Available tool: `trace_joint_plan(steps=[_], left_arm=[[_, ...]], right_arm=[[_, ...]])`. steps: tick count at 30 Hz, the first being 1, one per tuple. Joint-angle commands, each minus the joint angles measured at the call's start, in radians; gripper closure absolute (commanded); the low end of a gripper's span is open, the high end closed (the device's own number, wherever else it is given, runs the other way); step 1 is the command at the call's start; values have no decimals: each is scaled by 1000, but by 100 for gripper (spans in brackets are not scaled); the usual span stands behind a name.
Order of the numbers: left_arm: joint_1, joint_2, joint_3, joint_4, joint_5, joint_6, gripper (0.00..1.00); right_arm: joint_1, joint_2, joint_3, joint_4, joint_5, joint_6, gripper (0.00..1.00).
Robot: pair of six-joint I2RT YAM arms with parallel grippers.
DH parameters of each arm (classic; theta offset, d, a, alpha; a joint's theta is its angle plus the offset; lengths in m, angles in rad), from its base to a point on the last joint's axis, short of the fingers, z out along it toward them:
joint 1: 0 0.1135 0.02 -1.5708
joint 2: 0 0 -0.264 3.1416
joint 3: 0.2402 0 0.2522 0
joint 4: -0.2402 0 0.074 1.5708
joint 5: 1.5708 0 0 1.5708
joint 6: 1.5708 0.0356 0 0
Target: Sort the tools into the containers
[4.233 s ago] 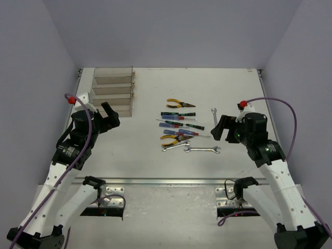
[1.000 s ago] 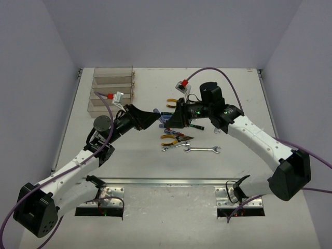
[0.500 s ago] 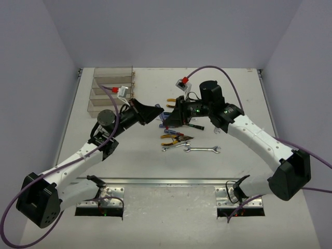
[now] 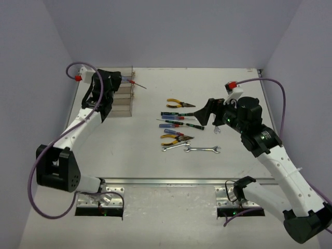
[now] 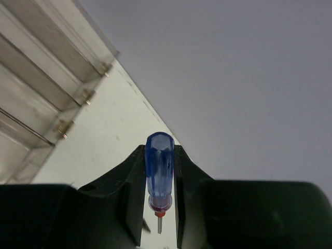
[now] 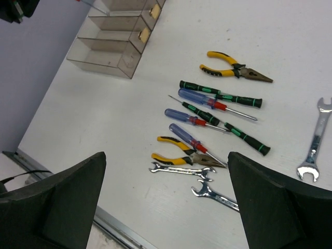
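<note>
Held tool: a blue-handled screwdriver [image 5: 159, 174] with a red collar at the base of its thin metal shaft.
Left gripper [image 4: 122, 79]: closed on the screwdriver's handle, one finger pressed to each side. The handle's butt end stands proud of the fingertips in the wrist view.
Position of held tool: in the top view it sits over the right side of the far bins. The shaft points right, past their right edge. How high above them it is cannot be told.
Containers [image 4: 110, 94]: clear shallow bins in a stepped row at the far left of the table.
Loose tools: a cluster at mid-table, well apart from the containers.
- Far pliers [image 6: 234, 69]: yellow handles, at the far end of the cluster.
- Screwdrivers [image 6: 220, 95]: seven close together, four black-green and three blue.
- Near pliers [image 6: 181, 155]: yellow handles, just beside the nearest blue screwdriver.
- Wrenches [image 6: 179, 169]: two silver ones along the near edge of the cluster.
- Lone wrench [image 6: 314, 148]: silver, off to the right.
Right gripper [image 4: 204, 115]: jaws spread wide with nothing between them. It hangs at the right of the cluster, near the lone wrench.
Table [image 4: 129, 155]: white, with a metal rail [image 4: 166, 181] across the near edge.
Walls [image 4: 171, 31]: plain pale lilac on three sides.
</note>
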Motion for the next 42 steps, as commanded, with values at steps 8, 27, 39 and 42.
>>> trace_joint_plan(steps=[8,27,39,42], left_arm=[[321,675,559,130,-27,-117,100],[326,1037,854,204,42,-129,62],[321,750,674,80,55,-147,0],[320,647,691,-93,64,-122,0]], right_arm=[[3,-14,-87,-38,-27,-86,1],[3,73,-112,-17,18,-127,1],[1,340,25,-15,12,-250,1],[2,468,87,-1,-55,-328,3]])
